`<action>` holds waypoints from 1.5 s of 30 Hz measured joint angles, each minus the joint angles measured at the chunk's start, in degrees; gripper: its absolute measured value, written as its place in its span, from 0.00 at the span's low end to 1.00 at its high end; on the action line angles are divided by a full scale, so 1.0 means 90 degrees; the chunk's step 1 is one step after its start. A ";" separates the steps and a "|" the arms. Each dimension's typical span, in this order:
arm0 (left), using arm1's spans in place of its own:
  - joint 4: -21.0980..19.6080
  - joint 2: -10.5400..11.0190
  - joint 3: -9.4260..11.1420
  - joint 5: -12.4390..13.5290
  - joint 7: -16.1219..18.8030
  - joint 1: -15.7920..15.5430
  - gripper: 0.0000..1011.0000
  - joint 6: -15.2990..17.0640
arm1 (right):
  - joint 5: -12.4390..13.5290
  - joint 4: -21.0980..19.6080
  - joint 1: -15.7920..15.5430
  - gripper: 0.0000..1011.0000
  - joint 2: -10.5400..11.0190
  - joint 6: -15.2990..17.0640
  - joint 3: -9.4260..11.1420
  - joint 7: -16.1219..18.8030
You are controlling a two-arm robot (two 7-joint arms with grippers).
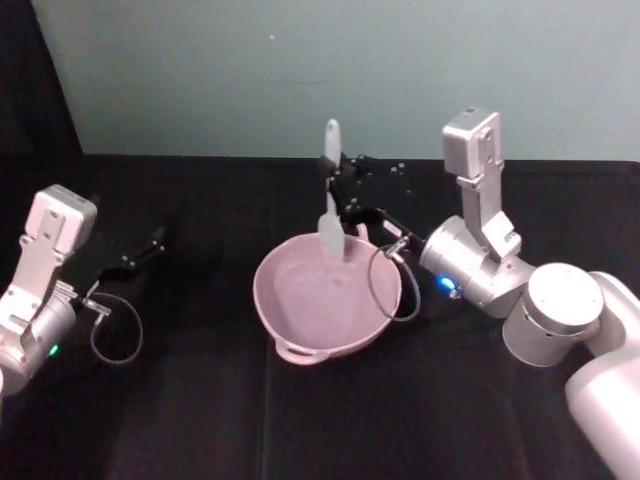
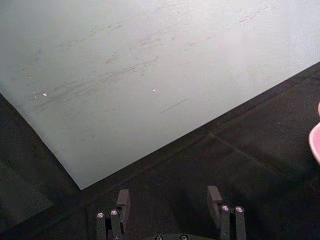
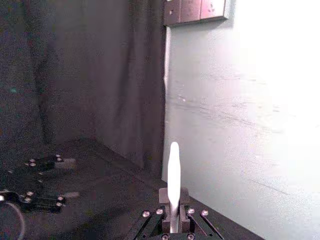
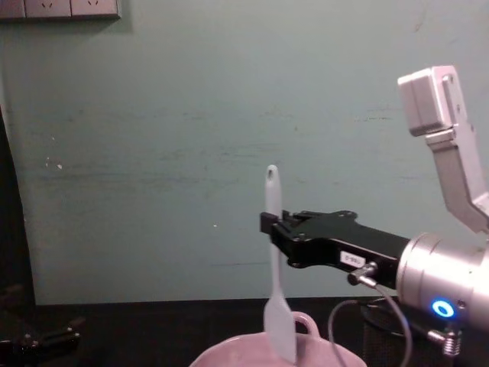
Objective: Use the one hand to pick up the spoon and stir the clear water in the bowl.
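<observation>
Right hand (image 1: 338,197): it reaches in from your right, and its black fingers are clamped on the spoon's handle about halfway up.
Spoon (image 1: 331,215): it is held upright, with the holed end up and the flat head down. The head hangs over the far part of the bowl.
Bowl (image 1: 266,300): the pink bowl sits mid-table on the black cloth (image 1: 200,420), with a loop handle on the rim nearest you.
Water: the bowl's inside reads as glossy pink, and you cannot make out a liquid surface.
Left hand (image 1: 152,243): it is parked low at your left, well apart from the bowl, with nothing in it.
Edges: the table's back edge meets the pale green wall (image 1: 300,70) just behind the right hand. A black curtain (image 1: 35,80) closes the far left corner.
Open room: you have bare cloth in front of the bowl and between the bowl and the left hand.
Chest view: the spoon (image 4: 273,191) shows from the side in the right hand (image 4: 273,227). Its head reaches down to the bowl's (image 4: 218,353) rim, and you cannot tell whether it touches anything.
Right wrist view: the spoon (image 3: 173,170) rises straight from between the right hand's (image 3: 172,212) fingers. A socket panel (image 3: 195,10) sits high on the wall.
Left wrist view: the left hand's (image 2: 168,207) fingers (image 2: 123,201) stand apart above the cloth. A sliver of the bowl (image 2: 315,139) shows at the picture's edge.
</observation>
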 joint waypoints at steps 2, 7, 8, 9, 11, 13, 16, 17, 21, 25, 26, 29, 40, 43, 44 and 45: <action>0.0000 0.0000 0.0000 0.0000 0.0000 0.0000 1.00 0.0000 | -0.0069 -0.0059 -0.0031 0.10 0.0069 0.0044 0.0064 -0.0036; 0.0000 0.0000 0.0000 0.0000 0.0000 0.0001 1.00 0.0000 | -0.0117 -0.0360 -0.0229 0.10 0.0266 0.0275 0.0192 -0.0019; 0.0000 0.0000 0.0000 0.0000 0.0000 0.0000 1.00 0.0000 | -0.0113 -0.0427 -0.0273 0.10 0.0301 0.0315 0.0209 -0.0001; 0.0000 0.0000 0.0000 0.0000 0.0000 0.0001 1.00 0.0000 | -0.0105 -0.0488 -0.0314 0.10 0.0335 0.0368 0.0225 0.0022; 0.0000 0.0000 0.0000 0.0000 0.0000 0.0000 1.00 0.0000 | -0.0032 -0.0709 -0.0465 0.10 0.0444 0.0512 0.0270 0.0105; 0.0000 0.0000 0.0000 0.0000 0.0000 0.0000 1.00 0.0000 | 0.0047 -0.0860 -0.0572 0.10 0.0509 0.0600 0.0292 0.0167; 0.0000 0.0000 0.0000 0.0000 0.0000 0.0000 1.00 0.0000 | 0.0210 -0.1114 -0.0770 0.10 0.0603 0.0741 0.0307 0.0293; 0.0000 0.0000 0.0000 0.0000 0.0000 0.0000 1.00 0.0000 | 0.0291 -0.1218 -0.0850 0.10 0.0636 0.0800 0.0302 0.0350; 0.0000 0.0000 0.0000 0.0000 0.0000 0.0000 1.00 0.0000 | 0.0478 -0.1380 -0.0969 0.10 0.0658 0.0936 0.0225 0.0471; 0.0000 0.0000 0.0000 0.0000 0.0000 0.0000 1.00 0.0000 | 0.0598 -0.1416 -0.0993 0.10 0.0595 0.0979 0.0098 0.0522; 0.0000 0.0000 0.0000 0.0000 0.0000 0.0000 1.00 0.0000 | 0.0625 -0.1383 -0.0973 0.10 0.0539 0.0969 0.0049 0.0518; 0.0000 0.0000 0.0000 0.0000 0.0000 0.0000 1.00 0.0000 | 0.0639 -0.1265 -0.0912 0.10 0.0441 0.0899 0.0000 0.0490; 0.0000 0.0000 0.0000 0.0000 0.0000 0.0000 1.00 0.0000 | 0.0599 -0.0905 -0.0665 0.10 0.0138 0.0554 0.0102 0.0144; 0.0000 0.0000 0.0000 0.0000 0.0000 0.0001 1.00 0.0000 | 0.0660 -0.1005 -0.0683 0.10 0.0139 0.0599 0.0186 0.0092; 0.0000 0.0000 0.0000 0.0000 0.0000 0.0000 1.00 0.0000 | 0.0681 -0.1035 -0.0691 0.10 0.0142 0.0622 0.0206 0.0080; 0.0000 0.0000 0.0000 0.0000 0.0000 0.0000 1.00 0.0000 | 0.0700 -0.1067 -0.0701 0.10 0.0148 0.0648 0.0225 0.0063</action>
